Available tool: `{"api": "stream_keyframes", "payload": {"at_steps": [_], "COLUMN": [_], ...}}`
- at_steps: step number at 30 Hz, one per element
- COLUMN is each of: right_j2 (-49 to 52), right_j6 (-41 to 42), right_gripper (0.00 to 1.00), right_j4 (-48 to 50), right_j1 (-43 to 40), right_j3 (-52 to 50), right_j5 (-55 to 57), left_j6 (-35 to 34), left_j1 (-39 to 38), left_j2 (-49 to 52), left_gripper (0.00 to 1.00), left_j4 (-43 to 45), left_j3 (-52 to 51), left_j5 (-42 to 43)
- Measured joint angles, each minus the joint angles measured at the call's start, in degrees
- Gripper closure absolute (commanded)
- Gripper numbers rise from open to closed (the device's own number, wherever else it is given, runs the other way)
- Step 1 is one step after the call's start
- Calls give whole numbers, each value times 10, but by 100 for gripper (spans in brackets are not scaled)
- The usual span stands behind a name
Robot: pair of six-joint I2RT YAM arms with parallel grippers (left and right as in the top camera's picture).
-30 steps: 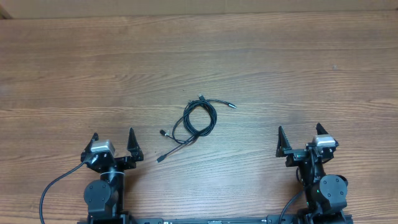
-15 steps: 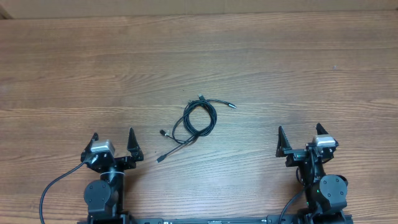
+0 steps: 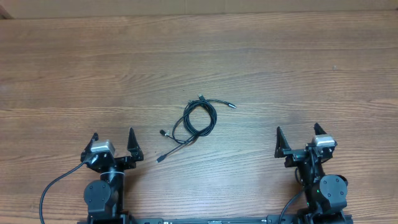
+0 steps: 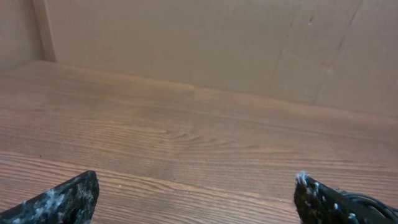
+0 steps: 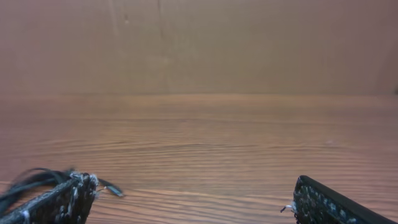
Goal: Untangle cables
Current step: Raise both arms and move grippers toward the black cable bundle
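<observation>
While both arms sit drawn back at the near edge of the bench (image 3: 311, 62), the left fingers (image 3: 132, 142) stand spread wide with nothing between them. The right fingers (image 3: 280, 140) are likewise wide and empty. Both pairs point forward across the wood; the tips are well above it, not touching.

Cables (image 3: 198, 121): one small tangle of thin black cords lying flat, ahead of both pairs and between them. It is somewhat nearer the left fingers and touches neither pair. The main loop is roughly oval. A silver-tipped plug sticks out on its far right side. Two loose plug ends trail back toward the left fingers.

Right wrist view: a bit of black cord shows just past the left-hand fingertip.

Around: a brown cardboard wall (image 4: 217, 43) rises beyond the far edge. A thick black lead (image 3: 53, 186) curls from the left arm base, behind the left fingers.
</observation>
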Motion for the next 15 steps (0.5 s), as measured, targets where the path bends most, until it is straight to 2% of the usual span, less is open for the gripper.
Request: {"api": "stream_keyframes", "payload": {"at_steps": [3, 7, 12, 15], "right_j2": [0, 1, 1, 5], "right_j6": [32, 55, 66, 67], "right_gripper": [0, 0, 0, 0], "right_j4": [-16, -93, -224, -276], "right_j1": [0, 0, 0, 0], "right_j3": [2, 41, 166, 245], "right_j5": [-24, -57, -78, -89], "left_j6": [1, 7, 15, 17], "left_j1": [0, 0, 0, 0], "left_j2": [0, 0, 2, 22], "left_gripper": [1, 0, 0, 0], "left_j4": [-24, -121, -270, -322], "left_j3": [11, 94, 249, 331], "left_j5": [0, 21, 66, 96]}}
